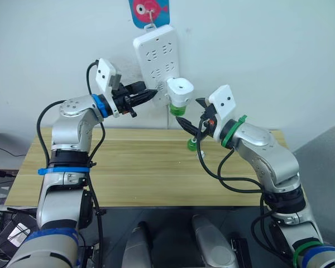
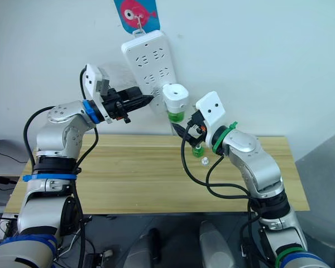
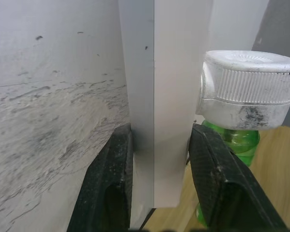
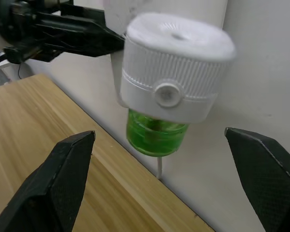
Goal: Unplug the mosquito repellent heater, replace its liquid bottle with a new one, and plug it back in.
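Head eyes look down over the table [image 1: 145, 167]; both wrist cameras sit close to the heater [image 4: 171, 72].

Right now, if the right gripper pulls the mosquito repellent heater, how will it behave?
The mosquito repellent heater looks like rigid plastic, probably light. Its ribbed sides should limit slipping. The power strip hangs from a hook and might swing, though the left gripper clamps its edge.

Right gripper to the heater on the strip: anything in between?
Nothing visible. The right gripper is open just below the mosquito repellent heater, facing it across an open gap. The left gripper clamps the power strip at the heater's other side, off that path.
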`<state>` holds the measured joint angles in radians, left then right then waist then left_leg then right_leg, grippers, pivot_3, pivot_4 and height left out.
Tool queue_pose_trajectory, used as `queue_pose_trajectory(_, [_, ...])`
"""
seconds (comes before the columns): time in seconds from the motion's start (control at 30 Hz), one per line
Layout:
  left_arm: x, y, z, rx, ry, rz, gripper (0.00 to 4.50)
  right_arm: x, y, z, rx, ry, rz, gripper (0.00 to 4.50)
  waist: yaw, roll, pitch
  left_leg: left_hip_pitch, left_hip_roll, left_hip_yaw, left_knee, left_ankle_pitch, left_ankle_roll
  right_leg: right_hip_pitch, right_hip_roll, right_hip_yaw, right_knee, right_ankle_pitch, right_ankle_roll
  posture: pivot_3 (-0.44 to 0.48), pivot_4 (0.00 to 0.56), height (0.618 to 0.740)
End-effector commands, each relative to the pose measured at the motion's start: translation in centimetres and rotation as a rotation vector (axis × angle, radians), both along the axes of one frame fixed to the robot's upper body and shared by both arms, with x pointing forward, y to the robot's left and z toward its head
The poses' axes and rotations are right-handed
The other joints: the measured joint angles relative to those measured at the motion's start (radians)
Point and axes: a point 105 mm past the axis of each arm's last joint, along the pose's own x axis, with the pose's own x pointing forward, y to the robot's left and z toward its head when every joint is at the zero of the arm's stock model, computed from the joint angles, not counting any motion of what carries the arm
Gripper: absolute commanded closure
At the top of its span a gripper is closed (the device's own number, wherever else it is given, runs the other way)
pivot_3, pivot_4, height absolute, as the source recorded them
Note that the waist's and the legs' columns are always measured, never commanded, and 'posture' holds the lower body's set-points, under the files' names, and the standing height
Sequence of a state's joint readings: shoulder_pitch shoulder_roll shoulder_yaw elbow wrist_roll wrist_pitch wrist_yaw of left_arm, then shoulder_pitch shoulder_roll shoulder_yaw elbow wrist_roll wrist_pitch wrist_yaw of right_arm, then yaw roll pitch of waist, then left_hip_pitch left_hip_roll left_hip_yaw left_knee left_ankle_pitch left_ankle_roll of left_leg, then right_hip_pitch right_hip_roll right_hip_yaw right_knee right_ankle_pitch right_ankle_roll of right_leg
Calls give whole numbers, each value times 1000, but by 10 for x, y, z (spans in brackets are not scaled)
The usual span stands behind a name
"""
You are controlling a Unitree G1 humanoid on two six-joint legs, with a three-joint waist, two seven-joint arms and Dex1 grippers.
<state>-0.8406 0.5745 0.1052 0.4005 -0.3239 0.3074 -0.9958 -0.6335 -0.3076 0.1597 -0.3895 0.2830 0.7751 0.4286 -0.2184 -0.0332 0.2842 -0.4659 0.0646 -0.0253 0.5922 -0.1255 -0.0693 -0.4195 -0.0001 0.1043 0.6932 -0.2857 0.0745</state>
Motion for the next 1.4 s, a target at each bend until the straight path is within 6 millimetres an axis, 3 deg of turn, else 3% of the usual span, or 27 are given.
queue_pose_trajectory(0.03, [-12,18,-6,52,1,43,1576,-15,6,12,24,-40,54,0,0,0,0,0,0,0,0,0,0,0,0,0,1,0,0,-212,284,724])
queue_pose_trajectory(0.2, [-40,38,-14,104,33,86,7,-25,12,15,35,-81,103,0,25,-1,1,-2,-1,-1,0,0,-1,-2,-1,0,1,0,-1,-180,273,724])
queue_pose_trajectory(0.3, [-61,41,-18,112,57,91,7,-31,16,16,67,-84,143,0,38,-1,1,-3,-1,-1,-1,0,-1,-2,-2,-1,0,0,-1,-155,271,724])
queue_pose_trajectory(0.37, [-83,38,-24,109,64,87,0,-34,21,19,97,-89,165,362,48,-1,1,-3,-1,-1,-1,0,-1,-2,-2,-2,0,-1,-1,-140,266,724])
queue_pose_trajectory(0.43, [-100,29,-28,83,59,87,0,-33,25,19,110,-89,167,884,60,-1,1,-2,0,-1,-2,0,-1,-2,-2,-2,-1,-1,-2,-120,266,724])
queue_pose_trajectory(0.73, [-152,-16,-51,92,-78,101,0,-21,27,13,127,-90,116,4319,111,-2,0,-3,-1,2,0,0,-2,0,-3,-1,-7,-1,-4,-97,266,724])
queue_pose_trajectory(1.0, [-170,-27,-61,85,-74,92,0,-10,24,12,132,-91,58,4418,116,-2,0,-3,0,2,0,0,-1,0,-3,-1,-11,2,-9,-96,270,724])
queue_pose_trajectory(1.4, [-167,-27,-57,76,-106,98,0,5,18,7,149,-43,-20,4418,120,-2,0,-3,0,2,0,0,-1,0,-3,-1,-11,2,-9,-96,268,724])
